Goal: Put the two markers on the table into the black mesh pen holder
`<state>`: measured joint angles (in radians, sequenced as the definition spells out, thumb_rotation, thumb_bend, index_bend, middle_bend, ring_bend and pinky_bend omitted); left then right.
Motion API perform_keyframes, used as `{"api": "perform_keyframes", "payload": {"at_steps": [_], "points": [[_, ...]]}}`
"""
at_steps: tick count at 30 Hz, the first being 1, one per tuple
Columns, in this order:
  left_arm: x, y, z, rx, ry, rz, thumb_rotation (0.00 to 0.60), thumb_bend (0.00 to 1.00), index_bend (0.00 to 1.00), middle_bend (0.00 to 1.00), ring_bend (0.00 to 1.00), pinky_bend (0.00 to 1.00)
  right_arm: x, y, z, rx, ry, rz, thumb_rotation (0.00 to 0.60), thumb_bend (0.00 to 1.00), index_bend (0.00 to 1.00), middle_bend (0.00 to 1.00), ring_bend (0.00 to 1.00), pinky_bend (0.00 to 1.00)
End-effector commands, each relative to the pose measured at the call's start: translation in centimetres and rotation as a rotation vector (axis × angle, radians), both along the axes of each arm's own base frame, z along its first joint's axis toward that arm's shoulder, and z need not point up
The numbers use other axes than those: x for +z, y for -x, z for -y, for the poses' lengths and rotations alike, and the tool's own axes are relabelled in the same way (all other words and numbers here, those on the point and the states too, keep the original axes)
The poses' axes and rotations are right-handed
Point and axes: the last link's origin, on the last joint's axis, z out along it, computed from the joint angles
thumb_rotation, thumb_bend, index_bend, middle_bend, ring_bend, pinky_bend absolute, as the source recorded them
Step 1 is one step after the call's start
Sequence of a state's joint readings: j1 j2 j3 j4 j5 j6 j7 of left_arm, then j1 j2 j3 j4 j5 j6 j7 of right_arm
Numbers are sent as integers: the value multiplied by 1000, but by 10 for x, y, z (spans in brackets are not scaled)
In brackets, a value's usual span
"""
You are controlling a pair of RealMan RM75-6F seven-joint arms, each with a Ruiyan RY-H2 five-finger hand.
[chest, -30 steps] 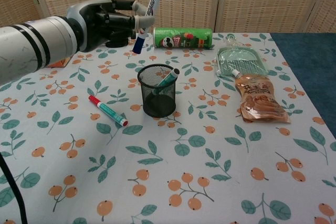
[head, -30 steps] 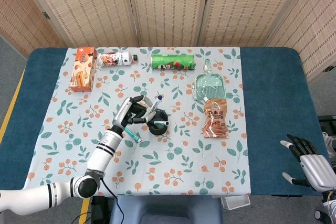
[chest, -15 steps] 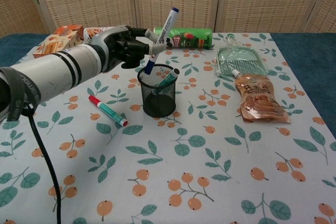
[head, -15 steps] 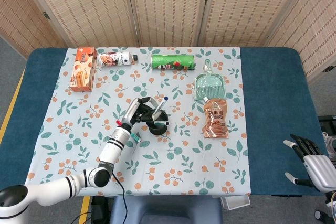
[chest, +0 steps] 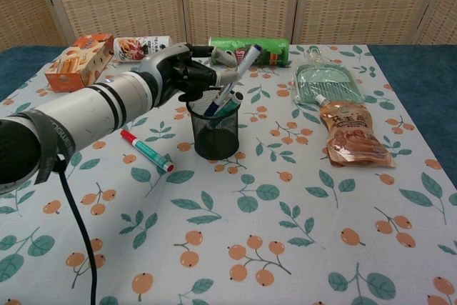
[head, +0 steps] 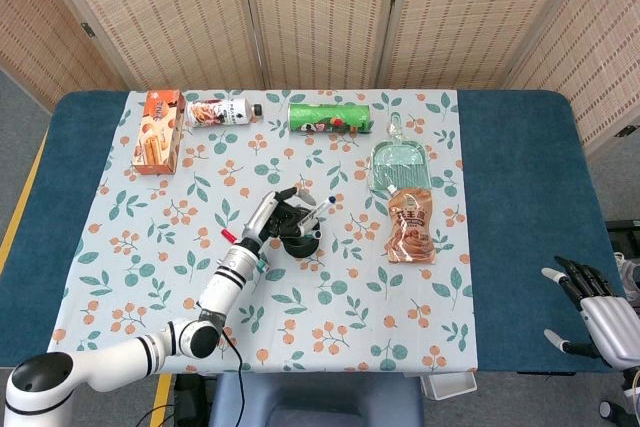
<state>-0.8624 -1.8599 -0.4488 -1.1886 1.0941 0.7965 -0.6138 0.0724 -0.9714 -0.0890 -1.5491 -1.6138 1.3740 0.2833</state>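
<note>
The black mesh pen holder (chest: pixel 216 133) (head: pixel 300 239) stands upright near the middle of the floral tablecloth. A teal marker (chest: pixel 230 104) leans inside it. My left hand (chest: pixel 187 71) (head: pixel 284 213) hovers just over the holder's rim and pinches a white marker with a blue cap (chest: pixel 238 73) (head: pixel 318 209). That marker is tilted, with its lower end inside the holder. A second marker, teal with red ends (chest: pixel 146 150), lies flat on the cloth left of the holder; in the head view my forearm hides most of it. My right hand (head: pixel 592 309) hangs off the table's right edge, fingers spread, holding nothing.
Along the back lie a cracker box (chest: pixel 71 69), a bottle (chest: pixel 139 46) and a green chips can (chest: pixel 248 51). A green dustpan (chest: pixel 330 83) and an orange pouch (chest: pixel 353 133) lie right of the holder. A folding screen stands behind the table.
My left hand has come down and to the right with the blue-capped marker. Its lower end, earlier above the holder, now sits inside the rim. The right hand barely moved.
</note>
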Motion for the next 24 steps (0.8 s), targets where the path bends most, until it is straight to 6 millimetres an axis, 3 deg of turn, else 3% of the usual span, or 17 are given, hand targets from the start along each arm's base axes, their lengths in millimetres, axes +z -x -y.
{"api": "perform_keyframes", "payload": {"at_steps": [1,10,16,24], "points": [[1,0,3,-10,-10,2,600,263,341,987,951,969,0,0,0,1,0,0,600,214,119,0,0,0],[26,-3,15,-45,-104,32,600,249,301,983,948,967,-3,-2,-1,15,-20,-4,600,214,119,0,0,0],[79,6,38,-127,-241,14,600,248,280,974,927,960,-9,-7,-5,40,-45,-11,600,214,119,0,0,0],[145,75,100,-170,-299,-284,600,248,270,974,921,958,-13,-11,-8,58,-54,-16,600,214,119,0,0,0]]}}
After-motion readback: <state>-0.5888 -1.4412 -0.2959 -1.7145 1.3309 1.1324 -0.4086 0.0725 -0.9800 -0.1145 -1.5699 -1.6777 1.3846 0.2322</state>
